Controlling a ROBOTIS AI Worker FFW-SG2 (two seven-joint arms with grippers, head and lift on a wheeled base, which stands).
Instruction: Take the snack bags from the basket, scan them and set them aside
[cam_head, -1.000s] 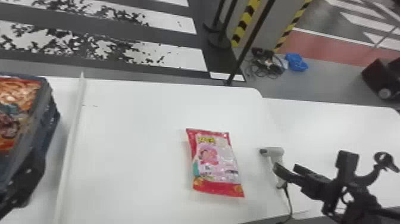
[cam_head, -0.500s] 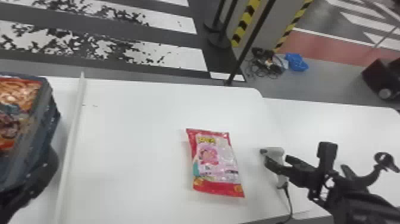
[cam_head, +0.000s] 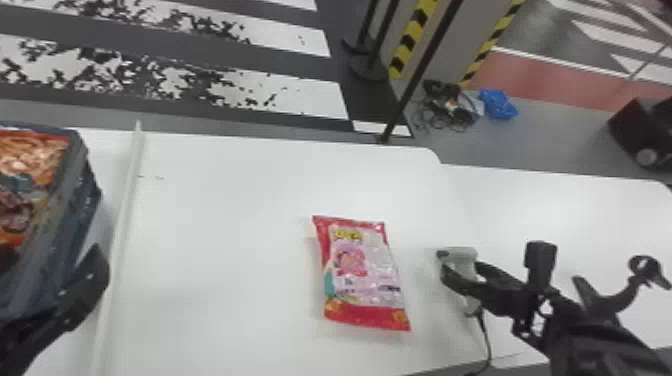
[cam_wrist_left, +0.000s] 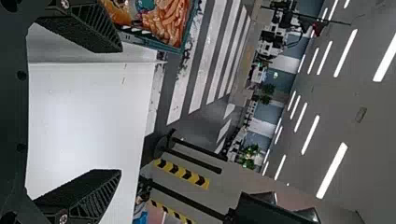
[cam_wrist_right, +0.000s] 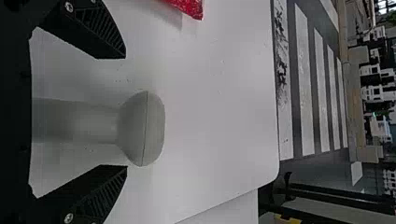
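The right gripper (cam_wrist_right: 126, 112) has moved in toward the barcode scanner (cam_head: 457, 254) since the earlier frame, and its two fingers now stand spread on either side of the scanner's handle, not yet clamped on it. The left gripper (cam_wrist_left: 121, 110) has shifted too, away from the robot's left edge; it is open and empty, near the basket (cam_head: 75, 225).

Just to the left of the scanner, the red-and-pink snack bag (cam_head: 360, 275) lies flat on the white table (cam_head: 225, 225), unmoved and held by neither gripper. Farther left, an orange-printed bag (cam_head: 32, 160) sits in the basket.

So the work seems to have turned from placing to scanning: the right fingers likely need to close squarely on the handle, then lift. An off-centre grip could let the scanner twist.
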